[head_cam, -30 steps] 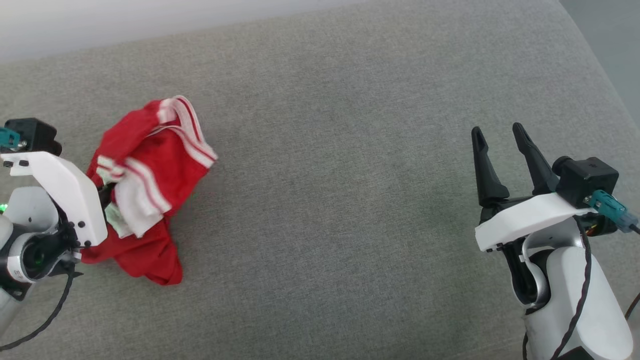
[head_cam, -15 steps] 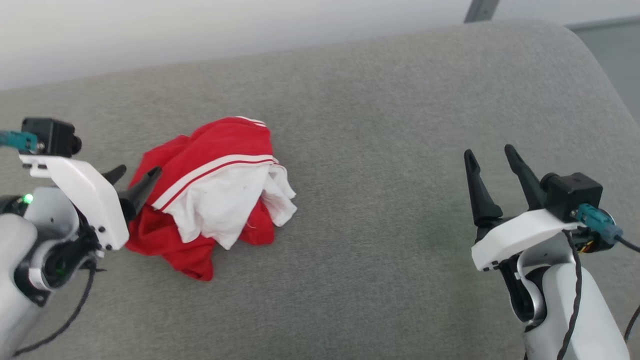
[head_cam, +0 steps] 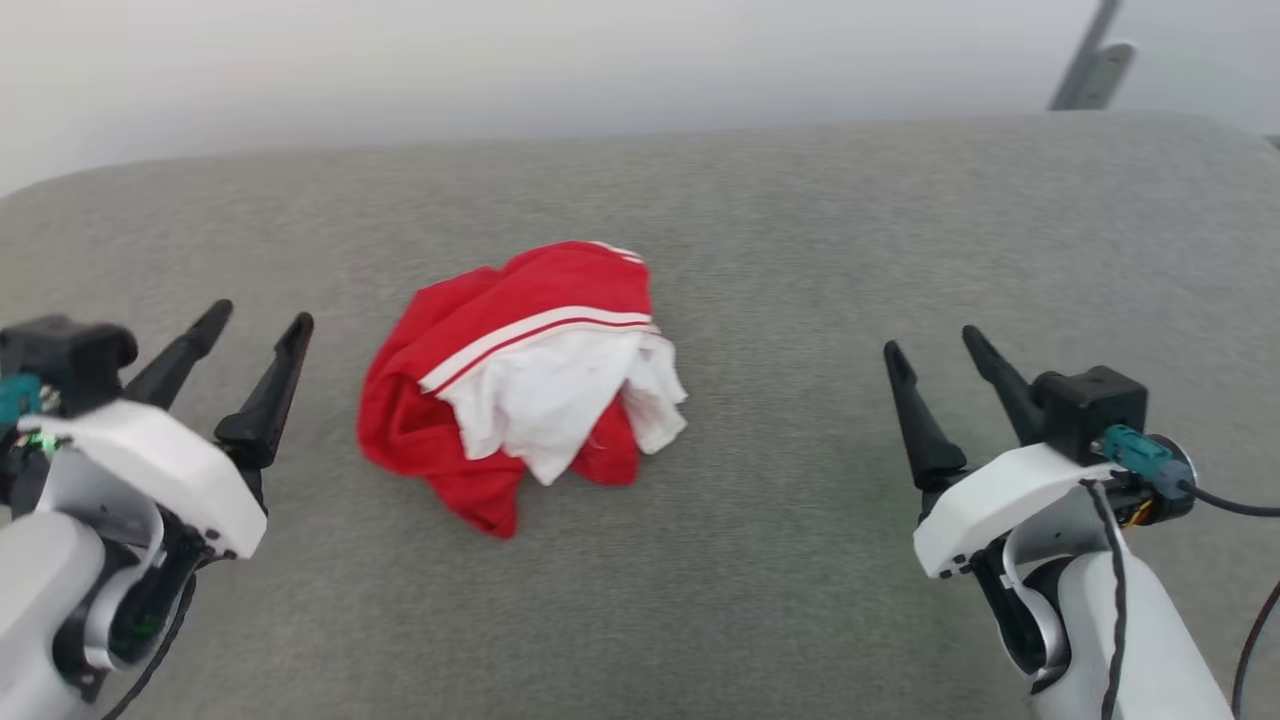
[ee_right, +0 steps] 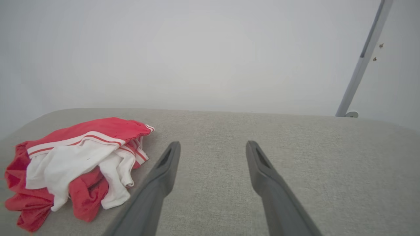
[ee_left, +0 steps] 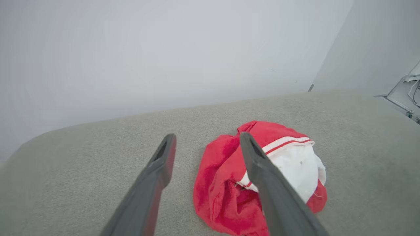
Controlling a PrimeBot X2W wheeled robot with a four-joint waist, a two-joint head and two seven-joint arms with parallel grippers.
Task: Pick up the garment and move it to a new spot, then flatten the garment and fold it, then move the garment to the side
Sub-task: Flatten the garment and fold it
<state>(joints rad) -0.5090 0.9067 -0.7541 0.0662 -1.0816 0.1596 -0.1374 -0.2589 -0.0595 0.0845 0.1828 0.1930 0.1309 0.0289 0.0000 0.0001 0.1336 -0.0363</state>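
Left claw (head_cam: pixel 262 313) has its fingers spread wide and holds nothing. Near its right side, not touching, the garment (head_cam: pixel 520 390) lies crumpled, red with white cloth on top, on the grey fabric worktop (head_cam: pixel 780 250). Right claw (head_cam: pixel 930 340), likewise spread and empty, hovers well apart beyond the garment.

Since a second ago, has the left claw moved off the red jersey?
Yes. The left claw, closed in the red jersey back then, now stands open to the jersey's left, with bare grey cushion between them.
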